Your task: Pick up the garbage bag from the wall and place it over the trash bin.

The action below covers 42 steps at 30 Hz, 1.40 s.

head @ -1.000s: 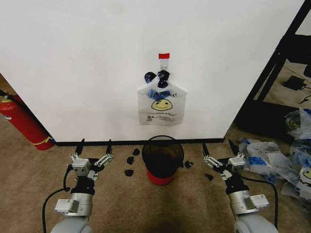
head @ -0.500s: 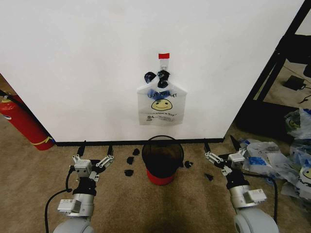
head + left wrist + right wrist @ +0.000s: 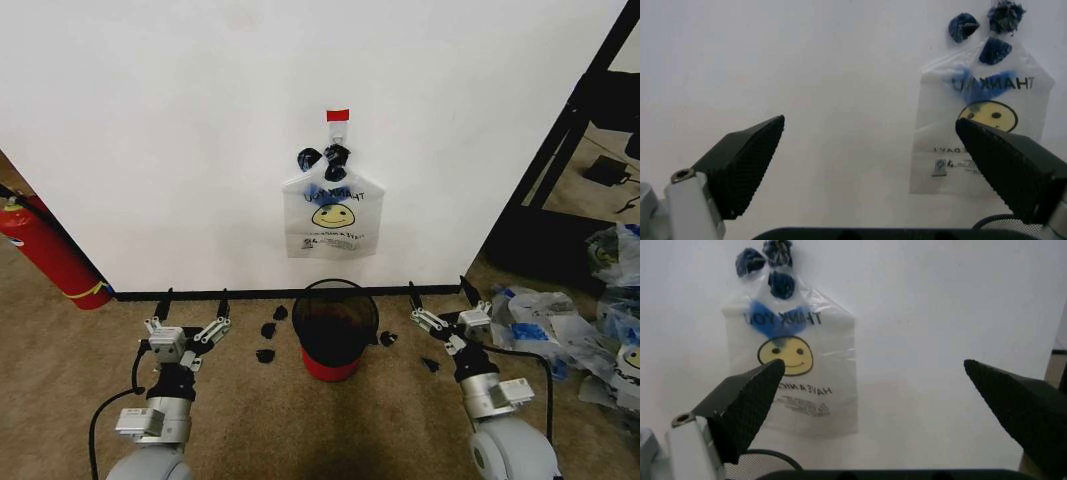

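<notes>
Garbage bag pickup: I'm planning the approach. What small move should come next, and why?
Probably raise the right gripper toward the blue handles. The garbage bag hangs from the hook on the wall, above the trash bin, while both open grippers sit low; the left gripper flanks the bin.

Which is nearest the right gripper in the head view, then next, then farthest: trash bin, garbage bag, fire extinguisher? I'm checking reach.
From the right gripper:
1. Trash bin, on the floor just to its left.
2. Garbage bag, hanging on the wall above the bin.
3. Fire extinguisher, far left by the wall.
</notes>
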Tool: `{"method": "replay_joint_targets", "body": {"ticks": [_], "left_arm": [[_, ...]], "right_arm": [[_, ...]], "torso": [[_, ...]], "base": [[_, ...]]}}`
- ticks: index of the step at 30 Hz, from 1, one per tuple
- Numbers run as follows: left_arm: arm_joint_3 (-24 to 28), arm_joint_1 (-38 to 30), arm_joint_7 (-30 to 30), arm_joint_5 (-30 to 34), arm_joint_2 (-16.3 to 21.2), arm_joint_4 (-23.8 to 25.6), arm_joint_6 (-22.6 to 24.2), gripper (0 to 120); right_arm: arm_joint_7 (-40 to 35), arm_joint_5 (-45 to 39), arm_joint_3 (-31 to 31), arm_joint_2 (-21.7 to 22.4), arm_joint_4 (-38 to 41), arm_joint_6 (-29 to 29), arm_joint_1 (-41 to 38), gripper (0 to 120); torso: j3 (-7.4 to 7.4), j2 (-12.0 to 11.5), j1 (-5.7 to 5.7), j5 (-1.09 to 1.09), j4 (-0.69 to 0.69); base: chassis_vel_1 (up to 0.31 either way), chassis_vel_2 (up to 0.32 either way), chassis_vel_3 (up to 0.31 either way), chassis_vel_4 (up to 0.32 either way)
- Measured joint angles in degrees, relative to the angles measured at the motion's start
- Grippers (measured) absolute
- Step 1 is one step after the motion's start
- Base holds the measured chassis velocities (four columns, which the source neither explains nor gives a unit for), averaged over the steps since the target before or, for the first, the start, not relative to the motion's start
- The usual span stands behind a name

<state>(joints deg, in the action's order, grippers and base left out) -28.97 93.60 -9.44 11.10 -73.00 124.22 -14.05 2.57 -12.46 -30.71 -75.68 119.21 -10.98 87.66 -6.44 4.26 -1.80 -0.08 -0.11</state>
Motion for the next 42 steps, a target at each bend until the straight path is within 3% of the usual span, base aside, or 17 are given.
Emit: {"method": "replay_joint_targets", "body": {"ticks": [3,8,10,15,23,28,42], "left_arm": [[0.05,0.16,0.00,-0.10,0.00,0.07,0.05,100],[-1.08,1.75,-0.15,-0.80,0.16,0.62,-0.16,100],[-1.34,2.07,-0.18,-0.92,0.13,0.80,-0.25,100],[-2.18,3.24,-0.38,-1.55,-0.86,1.60,-0.45,100],[-2.23,3.83,-0.47,-2.39,-2.11,1.43,-0.73,100],[-2.17,3.58,-0.51,-2.44,-2.35,1.01,-0.76,100],[-2.03,2.70,-0.53,-2.30,-2.94,-0.55,-0.88,100]], "right_arm": [[0.26,-3.61,0.75,0.92,-0.62,0.94,-1.51,100],[6.68,-20.00,5.21,5.56,-6.78,4.07,-12.06,100],[7.86,-22.56,6.39,6.17,-8.25,4.65,-14.55,100],[12.23,-32.44,15.03,6.74,-20.12,6.71,-30.21,100],[12.48,-37.07,22.87,1.34,-36.27,6.79,-47.99,100],[12.87,-38.46,25.82,-0.48,-43.09,6.68,-54.53,100],[13.42,-41.57,26.73,-2.03,-46.38,6.92,-58.39,100]], "torso": [[0.00,0.00,0.00,0.01,0.01],[0.00,0.00,0.00,0.01,0.02],[0.00,0.00,0.00,0.01,0.02],[-0.01,0.00,0.00,-0.01,0.04],[-0.01,0.00,-0.01,-0.01,0.04],[-0.01,0.00,-0.01,0.00,0.03],[0.00,-0.01,0.00,0.01,0.02]], "base": [[0.000,0.000,0.000,0.000],[0.000,0.000,0.000,0.000],[0.000,0.000,0.000,0.000],[0.000,0.000,0.000,0.000],[0.000,0.000,0.000,0.000],[0.000,0.000,0.000,0.000],[0.000,0.000,0.000,0.000]]}}
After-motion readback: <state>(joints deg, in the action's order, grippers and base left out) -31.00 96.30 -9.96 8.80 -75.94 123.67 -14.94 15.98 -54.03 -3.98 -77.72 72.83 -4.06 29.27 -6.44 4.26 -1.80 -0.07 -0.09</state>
